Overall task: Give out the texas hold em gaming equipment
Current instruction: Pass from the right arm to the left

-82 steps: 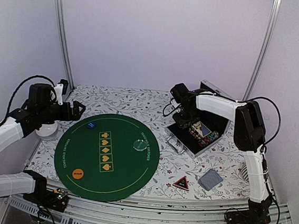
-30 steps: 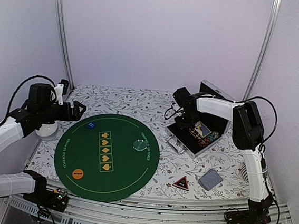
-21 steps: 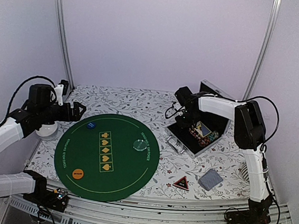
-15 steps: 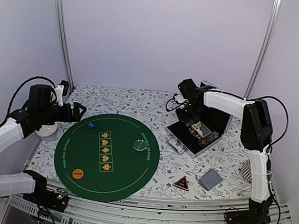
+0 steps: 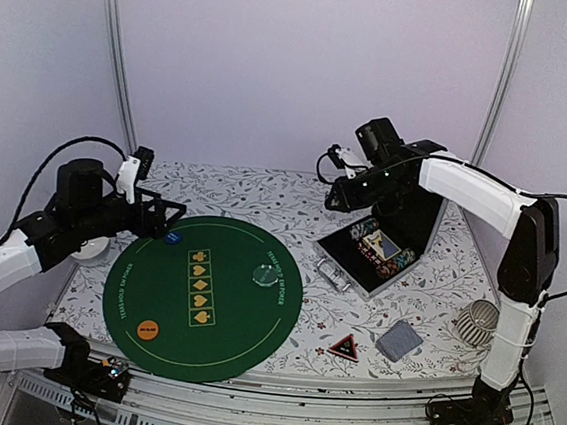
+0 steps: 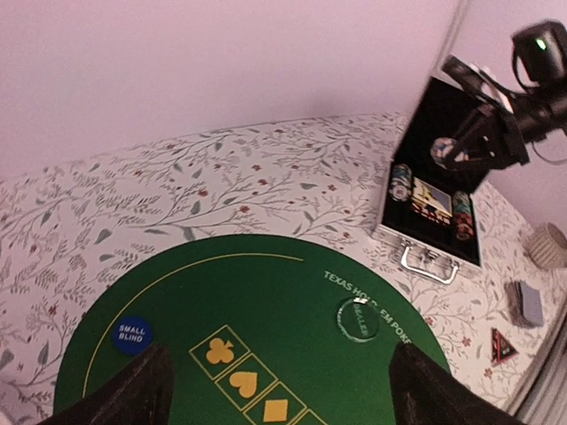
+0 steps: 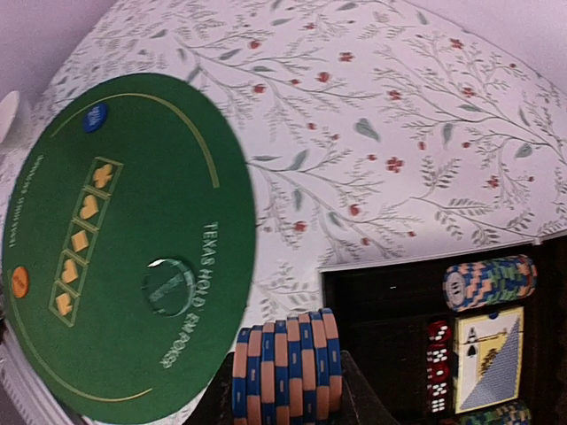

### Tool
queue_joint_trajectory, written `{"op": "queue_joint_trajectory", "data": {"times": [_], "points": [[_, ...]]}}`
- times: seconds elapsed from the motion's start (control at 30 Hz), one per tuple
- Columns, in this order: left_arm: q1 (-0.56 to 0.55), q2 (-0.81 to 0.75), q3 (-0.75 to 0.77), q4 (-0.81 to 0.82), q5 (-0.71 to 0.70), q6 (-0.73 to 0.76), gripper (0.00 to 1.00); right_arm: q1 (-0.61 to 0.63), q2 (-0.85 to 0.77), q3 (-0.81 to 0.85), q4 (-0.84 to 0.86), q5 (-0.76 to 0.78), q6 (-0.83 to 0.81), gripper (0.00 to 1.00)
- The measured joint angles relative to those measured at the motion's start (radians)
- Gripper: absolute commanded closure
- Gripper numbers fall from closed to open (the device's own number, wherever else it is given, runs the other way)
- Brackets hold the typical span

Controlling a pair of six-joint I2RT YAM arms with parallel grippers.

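Note:
My right gripper (image 5: pixel 338 199) hangs above the near-left corner of the open black case (image 5: pixel 333 242), shut on a stack of blue-and-orange striped poker chips (image 7: pixel 285 367). More chip stacks (image 7: pixel 489 281), red dice and a card deck (image 7: pixel 487 359) lie in the case. My left gripper (image 5: pixel 167 217) is open and empty over the far left rim of the green round mat (image 5: pixel 220 347), its fingers (image 6: pixel 133 394) wide apart. On the mat lie a blue small-blind disc (image 5: pixel 172 237), a clear dealer disc (image 5: pixel 264 273) and an orange disc (image 5: pixel 149 329).
A red-black triangle token (image 5: pixel 343 347) and grey-blue-backed cards (image 5: pixel 399 340) lie on the floral cloth right of the mat. A white ribbed cup (image 5: pixel 476 320) stands at the right edge. A white round object (image 5: pixel 89 246) sits under my left arm.
My right arm has risen out of the case with the chip stack and swung back and up. My left gripper has shifted right, over the mat's edge.

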Motion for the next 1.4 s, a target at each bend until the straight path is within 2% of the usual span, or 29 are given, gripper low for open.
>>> {"op": "queue_joint_trajectory", "data": {"times": [0.13, 0.27, 0.37, 0.43, 0.57, 0.67, 0.77, 0.87, 1.13, 1.27, 1.4], "points": [[-0.312, -0.004, 0.028, 0.024, -0.042, 0.161, 0.10, 0.072, -0.089, -0.058, 0.005, -0.141, 0.043, 0.98], [-0.624, -0.016, 0.034, 0.050, -0.122, 0.412, 0.02, 0.180, -0.166, -0.139, 0.038, -0.269, 0.086, 0.98], [-0.787, -0.011, 0.027, 0.066, -0.198, 0.580, 0.02, 0.254, -0.199, -0.191, 0.069, -0.342, 0.124, 0.98], [-0.852, 0.018, 0.026, 0.079, -0.257, 0.665, 0.02, 0.299, -0.202, -0.207, 0.084, -0.373, 0.145, 0.98], [-0.881, 0.102, 0.026, 0.088, -0.335, 0.773, 0.04, 0.381, -0.202, -0.225, 0.121, -0.429, 0.186, 0.98], [-0.881, 0.141, 0.026, 0.087, -0.363, 0.821, 0.14, 0.414, -0.202, -0.232, 0.150, -0.462, 0.209, 0.98], [-0.880, 0.145, 0.026, 0.090, -0.379, 0.855, 0.28, 0.431, -0.202, -0.243, 0.185, -0.481, 0.230, 0.98], [-0.879, 0.153, 0.027, 0.104, -0.392, 0.874, 0.38, 0.443, -0.202, -0.254, 0.206, -0.494, 0.246, 0.98], [-0.865, 0.183, 0.028, 0.109, -0.404, 0.886, 0.34, 0.452, -0.202, -0.260, 0.248, -0.507, 0.264, 0.98], [-0.861, 0.187, 0.028, 0.126, -0.405, 0.888, 0.45, 0.451, -0.202, -0.267, 0.261, -0.508, 0.274, 0.98], [-0.859, 0.192, 0.029, 0.135, -0.404, 0.880, 0.46, 0.451, -0.202, -0.275, 0.272, -0.506, 0.273, 0.98]]}}
